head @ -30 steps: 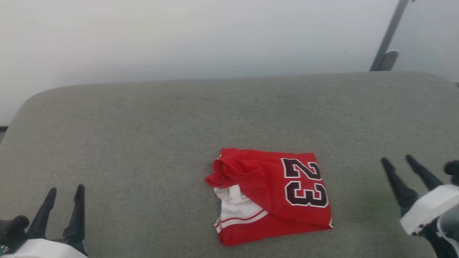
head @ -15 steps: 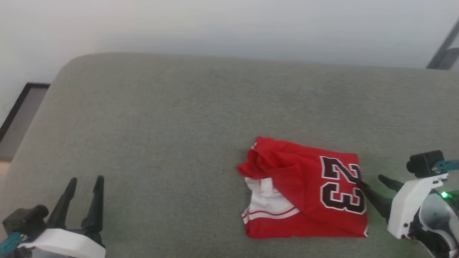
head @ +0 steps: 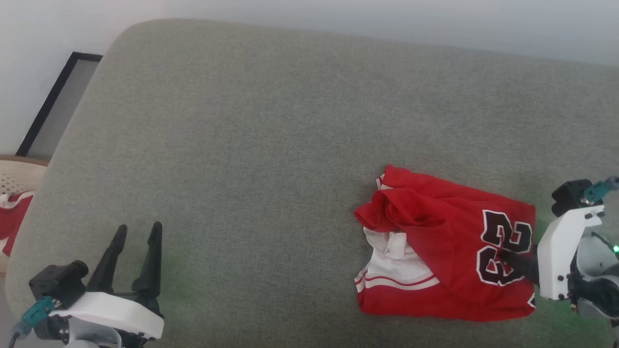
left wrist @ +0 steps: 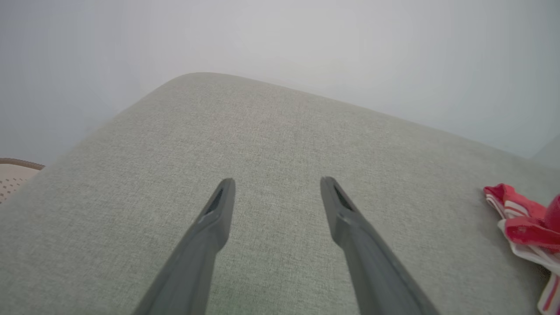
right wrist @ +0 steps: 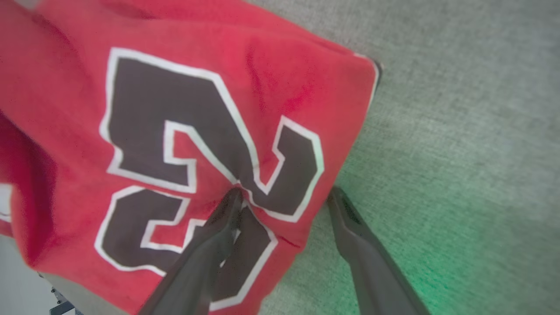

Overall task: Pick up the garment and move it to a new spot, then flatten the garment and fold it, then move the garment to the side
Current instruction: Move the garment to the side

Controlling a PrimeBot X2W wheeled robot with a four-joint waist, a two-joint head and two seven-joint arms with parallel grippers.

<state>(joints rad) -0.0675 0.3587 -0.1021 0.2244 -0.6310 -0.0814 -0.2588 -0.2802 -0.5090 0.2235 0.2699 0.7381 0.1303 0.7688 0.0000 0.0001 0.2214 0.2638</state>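
The garment (head: 445, 261) lies folded into a rough square on the right part of a grey fabric-covered worktop (head: 271, 145), near its front edge. Its top layer is red with a dark, white-edged "23"; at the left side of the bundle a bunched red fold sits above a white part with red stripes.

The right tool (right wrist: 285, 192) stands with its jaws wide apart, gripping nothing. In the right wrist view one finger presses on the dark numeral, puckering the cloth, while the other is over bare fabric just beyond the garment's edge, so the tool straddles that edge. A green glow falls on the worktop beside it.

The left tool (head: 139, 227) is over the front left part of the worktop, well apart from the garment, jaws wide and empty.

Off the left end of the worktop a pale perforated basket (head: 14, 179) shows, with red and white cloth (head: 10, 220) in it. Grey floor edged by a dark skirting strip shows by the wall behind.
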